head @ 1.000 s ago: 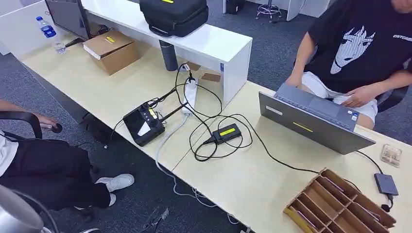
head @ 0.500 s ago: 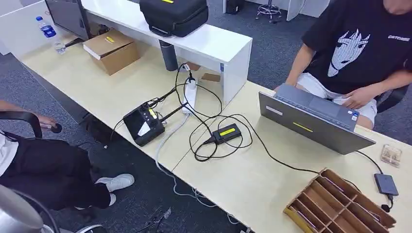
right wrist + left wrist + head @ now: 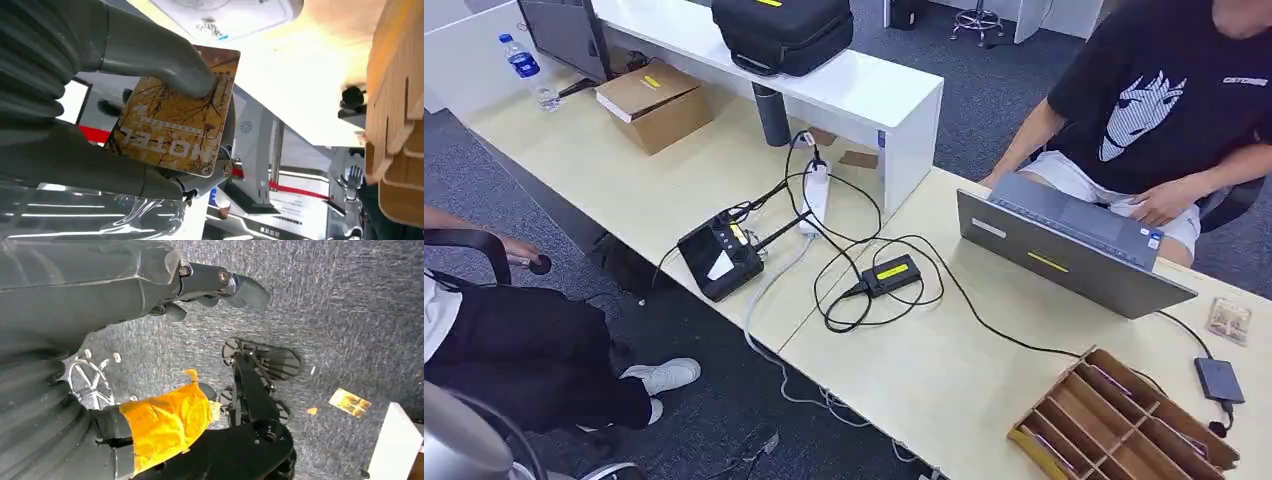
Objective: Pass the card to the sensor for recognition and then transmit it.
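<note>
In the right wrist view my right hand (image 3: pixel 85 100) holds a brown card (image 3: pixel 172 125) printed with bare branches and the word HOTEL. Its thumb (image 3: pixel 165 65) presses on the card's face and fingers support it from behind. The wooden slotted box (image 3: pixel 395 125) is close beside the card; in the head view this box (image 3: pixel 1124 420) sits at the desk's near right corner. A small dark flat device on a cable (image 3: pixel 1219 380) lies just past the box. My left hand (image 3: pixel 200 285) hangs over the grey carpet with its fingers apart and nothing in them.
A person sits behind a grey laptop (image 3: pixel 1064 250) at the desk's far right. A black box with a yellow label (image 3: pixel 890 273), tangled cables, a black controller (image 3: pixel 720 258) and a power strip (image 3: pixel 814 195) lie mid-desk. A seated person's legs (image 3: pixel 534 360) are at left. A yellowish card (image 3: pixel 350 402) lies on the carpet.
The person at the laptop has shifted slightly in the seat. The desk objects have not moved.
</note>
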